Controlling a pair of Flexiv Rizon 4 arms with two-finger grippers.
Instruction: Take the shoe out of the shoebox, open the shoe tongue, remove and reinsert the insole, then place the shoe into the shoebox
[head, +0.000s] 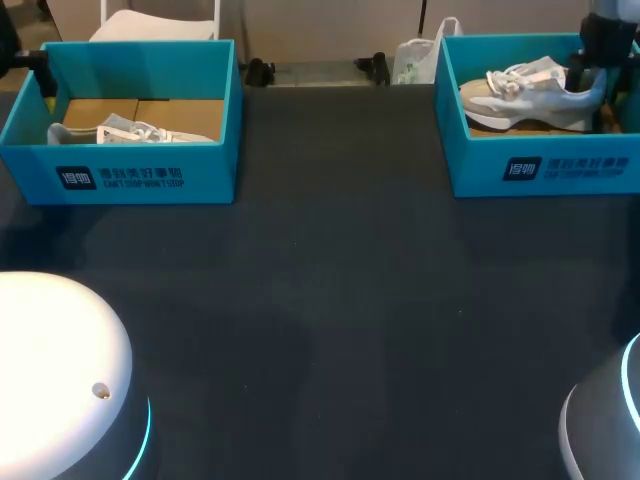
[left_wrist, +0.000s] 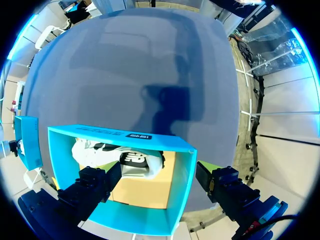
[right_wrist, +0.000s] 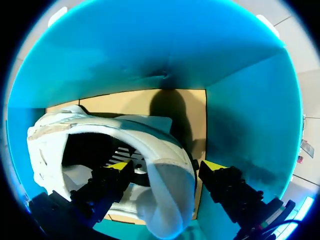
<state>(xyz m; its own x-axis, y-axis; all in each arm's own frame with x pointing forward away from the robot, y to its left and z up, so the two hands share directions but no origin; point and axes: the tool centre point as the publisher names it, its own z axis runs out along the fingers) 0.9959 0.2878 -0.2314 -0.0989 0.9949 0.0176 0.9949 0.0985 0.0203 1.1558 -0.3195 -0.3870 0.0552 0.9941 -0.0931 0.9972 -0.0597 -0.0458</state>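
Observation:
A grey-white shoe (head: 530, 95) stands on its sole in the right blue shoebox (head: 545, 165). My right gripper (head: 590, 70) hangs at its heel. In the right wrist view the gripper (right_wrist: 166, 165) is open and straddles the heel collar of the shoe (right_wrist: 100, 130), one finger inside the opening and the other outside, by the box wall (right_wrist: 240, 100). A second shoe (head: 130, 132) lies in the left shoebox (head: 140, 175). My left gripper (left_wrist: 160, 175) is open and empty above that box (left_wrist: 120, 134), over its shoe (left_wrist: 125, 157).
The dark table mat (head: 330, 300) stretches between the two boxes. A white plastic bag (head: 420, 55) stands at the back edge beside the right box. My arms' rounded bases fill the near corners (head: 60, 370) (head: 600, 430).

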